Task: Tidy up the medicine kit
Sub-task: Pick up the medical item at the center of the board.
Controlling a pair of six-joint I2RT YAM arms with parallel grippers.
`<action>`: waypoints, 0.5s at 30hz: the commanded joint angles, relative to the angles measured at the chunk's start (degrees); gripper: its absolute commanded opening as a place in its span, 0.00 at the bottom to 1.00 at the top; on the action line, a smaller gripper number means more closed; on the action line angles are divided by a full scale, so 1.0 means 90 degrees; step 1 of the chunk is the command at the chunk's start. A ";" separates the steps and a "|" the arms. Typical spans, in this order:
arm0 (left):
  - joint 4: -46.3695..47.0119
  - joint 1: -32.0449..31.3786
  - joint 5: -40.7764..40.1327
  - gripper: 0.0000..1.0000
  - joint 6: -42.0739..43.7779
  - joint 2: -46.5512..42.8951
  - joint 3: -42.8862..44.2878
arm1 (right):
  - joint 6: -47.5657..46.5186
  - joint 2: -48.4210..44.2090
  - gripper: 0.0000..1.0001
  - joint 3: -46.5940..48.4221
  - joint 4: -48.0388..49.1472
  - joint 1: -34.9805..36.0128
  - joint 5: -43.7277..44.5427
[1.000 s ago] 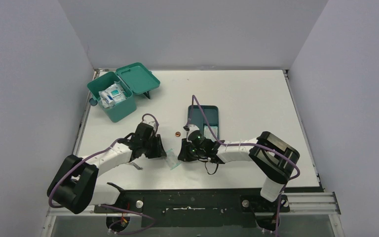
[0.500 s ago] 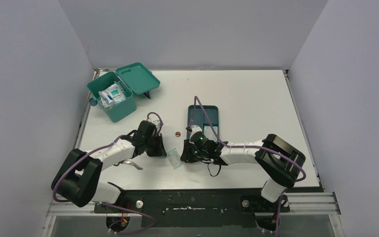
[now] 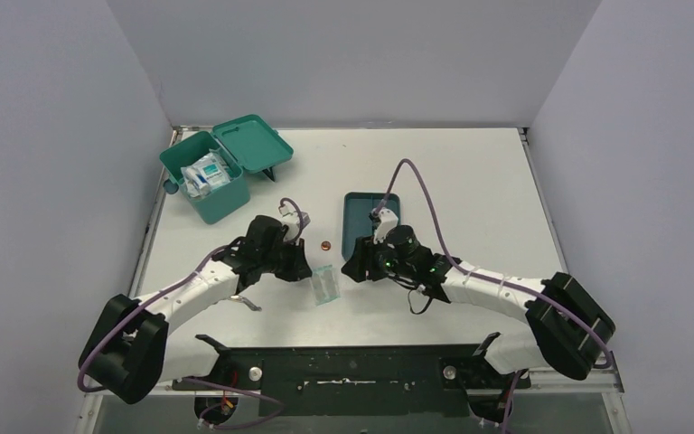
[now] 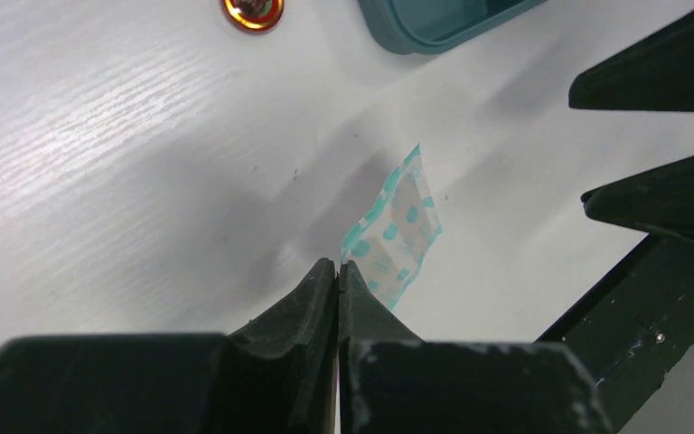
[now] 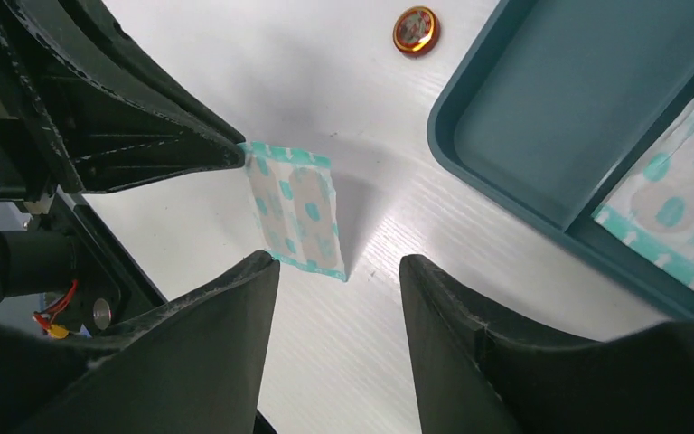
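Two hands are seen close together low over the near bench (image 3: 470, 181). The left hand (image 4: 337, 267) is shut tight, with a corner of the spotted teal plaster (image 5: 296, 210) pinched at its tips. The right hand (image 5: 339, 264) is held apart with nothing gripped, the plaster just beyond it. Farther on, a red-gold disc (image 3: 323, 244) is spotted beside the dark tray (image 3: 360, 212). Far left, the medicine kit (image 3: 221, 203) is set down, lid (image 3: 253, 143) open, packets (image 3: 203, 174) inside.
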 commanded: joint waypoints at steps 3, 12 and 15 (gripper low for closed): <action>0.0689 -0.0111 0.0662 0.00 0.0882 -0.0396 0.0225 | -0.0963 -0.0599 0.58 -0.0131 0.0926 -0.0423 -0.1334; 0.1311 -0.0201 0.0887 0.00 0.0879 -0.0525 -0.0030 | -0.1605 0.0048 0.81 0.0103 0.1621 -0.0733 -0.2423; 0.1372 -0.0206 0.0958 0.00 0.0935 -0.0540 -0.0080 | -0.1864 0.0477 0.85 0.0338 0.1685 -0.0919 -0.2832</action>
